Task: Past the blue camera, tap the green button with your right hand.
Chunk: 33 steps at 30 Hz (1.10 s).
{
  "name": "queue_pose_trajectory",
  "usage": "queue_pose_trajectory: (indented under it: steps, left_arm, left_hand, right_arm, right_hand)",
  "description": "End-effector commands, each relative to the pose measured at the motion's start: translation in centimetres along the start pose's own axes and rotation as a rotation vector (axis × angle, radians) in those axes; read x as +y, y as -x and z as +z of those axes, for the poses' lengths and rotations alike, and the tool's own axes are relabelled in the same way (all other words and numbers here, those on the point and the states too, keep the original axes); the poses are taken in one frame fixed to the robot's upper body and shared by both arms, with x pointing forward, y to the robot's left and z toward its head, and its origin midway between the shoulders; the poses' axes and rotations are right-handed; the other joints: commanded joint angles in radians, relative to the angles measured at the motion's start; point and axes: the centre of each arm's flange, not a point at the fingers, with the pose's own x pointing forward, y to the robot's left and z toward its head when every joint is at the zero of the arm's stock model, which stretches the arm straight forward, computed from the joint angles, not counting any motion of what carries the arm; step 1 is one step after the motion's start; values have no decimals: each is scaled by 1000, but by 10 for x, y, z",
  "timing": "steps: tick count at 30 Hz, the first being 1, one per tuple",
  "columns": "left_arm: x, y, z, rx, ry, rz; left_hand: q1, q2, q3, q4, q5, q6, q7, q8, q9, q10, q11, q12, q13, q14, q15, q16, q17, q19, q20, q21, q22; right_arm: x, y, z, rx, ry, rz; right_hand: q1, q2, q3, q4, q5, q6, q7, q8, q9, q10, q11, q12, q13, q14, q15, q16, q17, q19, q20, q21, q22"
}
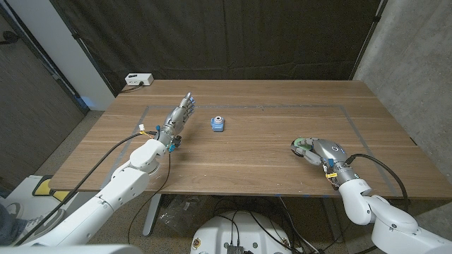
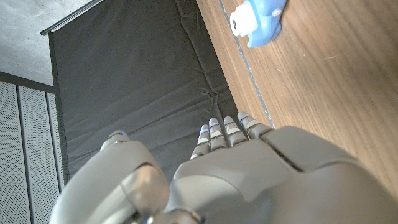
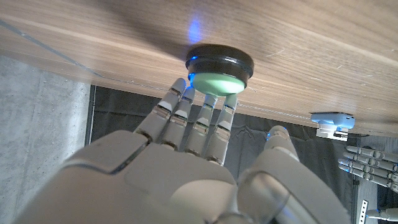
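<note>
The green button (image 1: 301, 144), a green cap on a black base (image 3: 219, 67), sits on the table's right side. My right hand (image 1: 318, 150) reaches over it with partly curled fingers, and the fingertips (image 3: 208, 99) touch the green cap. The small blue camera (image 1: 217, 124) stands near the table's middle and shows beyond the button (image 3: 333, 121) in the right wrist view. To the left of the camera, my left hand (image 1: 179, 116) is stretched out with fingers straight and holds nothing. The left wrist view shows the camera (image 2: 258, 18) ahead of that hand (image 2: 249, 180).
A white box (image 1: 138, 79) with a cable sits at the table's far left corner. A thin tape outline (image 1: 296, 106) marks a rectangle on the wooden table (image 1: 254, 169). A black curtain hangs behind the table.
</note>
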Motion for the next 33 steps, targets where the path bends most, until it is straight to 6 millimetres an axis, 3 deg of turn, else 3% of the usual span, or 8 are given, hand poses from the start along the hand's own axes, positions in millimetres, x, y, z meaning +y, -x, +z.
queue_pose_trajectory:
  steps: [1,16,33]
  left_arm:
    - [0,0,-1,-1,6,-5]
    - [-1,-3,-3,-1,12,-8]
    - [2,-6,-2,-6,6,-20]
  left_hand:
    - [-2,7,-5,1,-2,8,2,-3,4,4,-3,-3,3,2,-1,-7,5,-5,-5,-3,5]
    - [-2,8,-8,1,-3,8,3,-3,4,4,-7,-3,3,2,0,-7,5,-6,-6,-3,5]
    - [-1,10,-11,2,-3,10,2,-3,4,5,-6,-3,3,2,-1,-7,5,-7,-4,-2,5]
  right_arm:
    - [-8,2,2,-4,-3,-22]
    - [-26,6,5,-16,1,-74]
    - [-33,5,14,-19,-24,-98]
  right_hand:
    - [4,-10,0,4,-1,14,14,-4,3,67,-8,5,5,15,-76,5,4,12,-58,5,2]
    - [5,-9,1,4,-1,3,10,-15,3,55,-11,-5,6,19,-77,2,4,16,-61,4,2]
    - [8,-10,2,3,-1,-101,-1,-66,6,-1,-2,-38,8,-20,-57,-17,5,-4,-47,-10,3]
